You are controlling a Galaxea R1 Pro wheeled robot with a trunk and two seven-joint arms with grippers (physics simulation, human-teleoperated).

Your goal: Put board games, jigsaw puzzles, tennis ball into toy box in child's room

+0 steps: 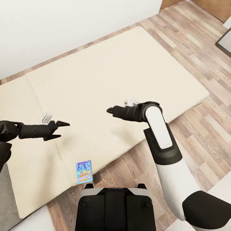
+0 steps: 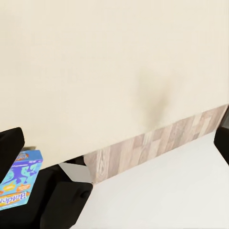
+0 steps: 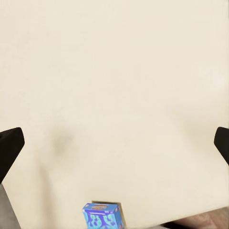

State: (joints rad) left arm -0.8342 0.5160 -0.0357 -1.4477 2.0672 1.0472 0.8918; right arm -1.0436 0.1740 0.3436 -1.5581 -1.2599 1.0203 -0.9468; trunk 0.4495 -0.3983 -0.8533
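A small blue board game box (image 1: 84, 171) lies flat on the cream bed (image 1: 106, 73), close to its near edge and just ahead of my base. The same box sits in the left wrist view (image 2: 19, 179) and stands small in the right wrist view (image 3: 101, 215). My left gripper (image 1: 63, 130) hovers open over the bed, up and to the left of the box, holding nothing. Further right, my right gripper (image 1: 109, 110) is open above the middle of the mattress, its dark fingers (image 3: 9, 143) spread wide and empty. The toy box, the table and the other toys are out of view.
Wood flooring (image 1: 192, 128) runs along the bed's right and near sides. A white wall (image 1: 64, 25) stands behind the bed. A dark-framed object (image 1: 224, 45) is at the far right. My base (image 1: 115, 208) stands at the bed's near edge.
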